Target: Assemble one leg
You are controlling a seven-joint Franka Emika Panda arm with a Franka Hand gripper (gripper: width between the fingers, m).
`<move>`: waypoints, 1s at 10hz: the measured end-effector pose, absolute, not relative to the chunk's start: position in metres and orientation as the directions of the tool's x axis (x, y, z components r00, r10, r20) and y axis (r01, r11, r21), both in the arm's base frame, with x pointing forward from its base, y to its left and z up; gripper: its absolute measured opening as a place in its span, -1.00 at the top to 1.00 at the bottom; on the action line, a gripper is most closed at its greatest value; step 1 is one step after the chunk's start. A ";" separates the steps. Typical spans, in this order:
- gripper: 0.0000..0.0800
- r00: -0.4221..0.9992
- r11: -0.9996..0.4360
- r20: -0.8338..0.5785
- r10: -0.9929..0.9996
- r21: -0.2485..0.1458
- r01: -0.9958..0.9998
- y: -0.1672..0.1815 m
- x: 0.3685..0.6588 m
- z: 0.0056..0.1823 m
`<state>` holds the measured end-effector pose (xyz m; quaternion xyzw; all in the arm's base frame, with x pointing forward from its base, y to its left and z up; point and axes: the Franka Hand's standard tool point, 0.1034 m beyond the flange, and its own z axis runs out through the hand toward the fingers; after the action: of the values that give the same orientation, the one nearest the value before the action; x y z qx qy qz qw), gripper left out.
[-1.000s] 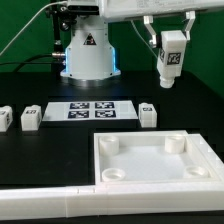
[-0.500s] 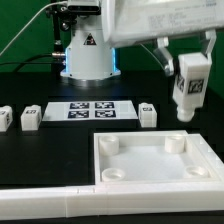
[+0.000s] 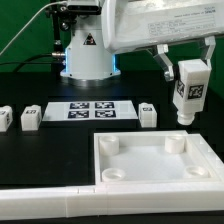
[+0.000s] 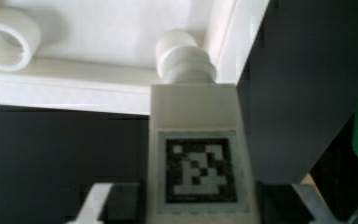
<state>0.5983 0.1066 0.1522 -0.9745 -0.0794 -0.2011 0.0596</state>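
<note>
Now I am holding the leg (image 3: 190,92) upright, jaws clamping its top, at three o'clock in the exterior view, hanging above the panel's (image 3: 101,158) four-o'clock corner socket (image 3: 177,143), apparently lining its lower end up for insertion.

We see the leg (image 3: 188,90) as smooth white plastic with a faint sheen. Its tag looks matt, printed in 2 tones, black and white. The panel (image 3: 100,165) and the rail (image 3: 50,205) look like the same smooth white plastic. The table (image 3: 40,160) is matt black. The marker board (image 3: 93,110) looks matt. The arm's base (image 3: 88,55) is glossy white.
</note>
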 end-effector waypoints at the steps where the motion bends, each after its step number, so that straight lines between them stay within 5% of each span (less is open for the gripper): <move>1: 0.27 0.890 -0.981 0.439 0.124 -0.081 0.176 0.105 0.601 0.146; 4: 0.27 0.865 -0.981 0.487 0.120 -0.075 0.178 0.098 0.622 0.139; 10: 0.27 0.862 -0.979 0.493 0.117 -0.088 0.183 0.112 0.617 0.100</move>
<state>0.6174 0.1116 0.0997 -0.9627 -0.0780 -0.2505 0.0658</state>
